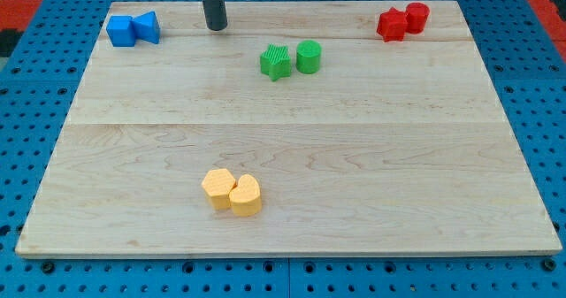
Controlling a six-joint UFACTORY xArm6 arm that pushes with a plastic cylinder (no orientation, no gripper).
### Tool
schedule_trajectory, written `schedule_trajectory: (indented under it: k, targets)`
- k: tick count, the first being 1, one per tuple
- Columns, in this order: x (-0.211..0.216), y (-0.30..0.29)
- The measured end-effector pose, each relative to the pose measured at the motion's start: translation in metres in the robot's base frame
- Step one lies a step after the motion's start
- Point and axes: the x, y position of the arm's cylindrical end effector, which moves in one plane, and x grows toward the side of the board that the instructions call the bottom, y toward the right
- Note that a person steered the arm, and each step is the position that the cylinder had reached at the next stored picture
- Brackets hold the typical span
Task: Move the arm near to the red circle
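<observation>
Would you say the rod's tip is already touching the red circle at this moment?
No: my tip rests near the view's top, left of centre, while the red circle sits far off at the top right.

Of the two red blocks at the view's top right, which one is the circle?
The red circle is the right-hand one, a round cylinder; the red star-like block touching its left has points. My tip is far left.

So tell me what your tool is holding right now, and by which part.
Nothing is held. My tip rests on the board near the view's top, apart from every block, right of the blue blocks, far left of the red circle.
</observation>
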Motion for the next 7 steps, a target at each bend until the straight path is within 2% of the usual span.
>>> schedule_trajectory:
  k: [2, 4, 5, 7]
  targets:
    - [0.0, 0.009]
    - [-0.026, 0.141]
    - [-0.05, 0.174]
    - [-0.053, 0.248]
